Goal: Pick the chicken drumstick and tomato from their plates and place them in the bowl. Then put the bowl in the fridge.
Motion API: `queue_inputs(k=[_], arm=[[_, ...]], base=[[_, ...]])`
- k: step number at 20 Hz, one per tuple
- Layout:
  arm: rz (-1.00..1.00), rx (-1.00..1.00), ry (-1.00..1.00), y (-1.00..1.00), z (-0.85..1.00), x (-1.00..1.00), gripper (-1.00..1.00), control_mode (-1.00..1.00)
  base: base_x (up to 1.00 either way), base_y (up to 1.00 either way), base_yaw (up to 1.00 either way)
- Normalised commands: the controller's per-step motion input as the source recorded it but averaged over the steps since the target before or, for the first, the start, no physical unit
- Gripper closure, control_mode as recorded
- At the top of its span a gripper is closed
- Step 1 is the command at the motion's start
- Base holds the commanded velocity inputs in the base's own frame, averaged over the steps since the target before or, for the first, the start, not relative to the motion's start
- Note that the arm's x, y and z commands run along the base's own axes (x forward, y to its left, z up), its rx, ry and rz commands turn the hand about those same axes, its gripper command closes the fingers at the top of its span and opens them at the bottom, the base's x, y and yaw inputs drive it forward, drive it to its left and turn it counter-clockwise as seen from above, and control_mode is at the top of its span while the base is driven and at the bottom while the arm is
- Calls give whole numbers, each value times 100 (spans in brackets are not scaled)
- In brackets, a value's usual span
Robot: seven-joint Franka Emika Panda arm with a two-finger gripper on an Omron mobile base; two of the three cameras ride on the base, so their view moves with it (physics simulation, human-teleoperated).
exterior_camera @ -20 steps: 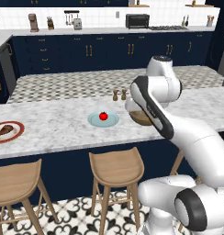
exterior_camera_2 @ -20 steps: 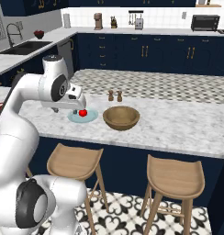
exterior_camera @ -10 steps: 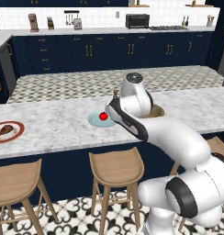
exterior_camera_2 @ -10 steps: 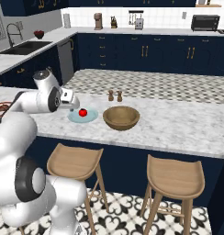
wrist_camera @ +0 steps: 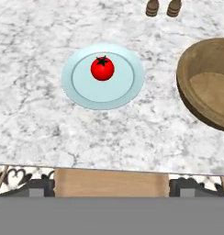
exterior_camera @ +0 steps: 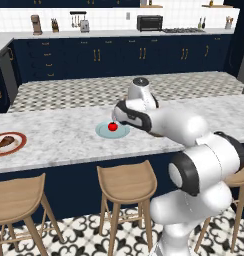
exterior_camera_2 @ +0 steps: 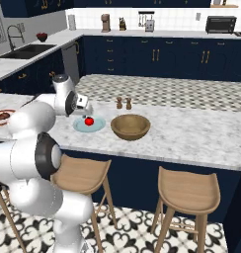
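A red tomato (wrist_camera: 102,68) lies on the pale blue plate (wrist_camera: 81,92), left of the wooden bowl (wrist_camera: 210,89), which has nothing in it. My gripper (wrist_camera: 111,189) hovers above the counter's front edge, with the tomato ahead of it, and its fingertips (wrist_camera: 40,188) stand wide apart, open and holding nothing. In the right base view the gripper (exterior_camera_2: 87,107) hangs just over the tomato (exterior_camera_2: 89,120), and the bowl (exterior_camera_2: 130,126) is to its right. The chicken drumstick (exterior_camera: 5,143) rests on the red-rimmed plate (exterior_camera: 20,145) far left. The fridge is out of view.
Two small brown shakers (exterior_camera_2: 123,103) stand behind the plate and bowl. Wooden stools (exterior_camera: 125,181) line the island's near side. A back counter holds a toaster oven (exterior_camera: 149,22), and a sink (exterior_camera_2: 23,50) sits at the left.
The arm has stayed just in front of the tomato's plate and dropped slightly lower. The jaws have stayed wide open.
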Motion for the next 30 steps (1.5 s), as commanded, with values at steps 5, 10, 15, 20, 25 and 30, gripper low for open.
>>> queue_inputs(k=[5, 10, 15, 20, 25, 30], arm=[[0, 5, 16, 1, -68, 51, -100, -100], [0, 0, 5, 4, -43, 50, -100, -100], [0, 0, 15, 7, -5, 49, -100, -100], [0, 0, 9, 23, -7, 44, -100, -100], [0, -1, 1, 16, -27, 8, -100, -100], [0, -6, 0, 0, -38, 2, -100, -100]], base=[[0, 0, 0], [0, 0, 0], [0, 0, 0], [0, 0, 0], [0, 0, 0], [0, 0, 0]])
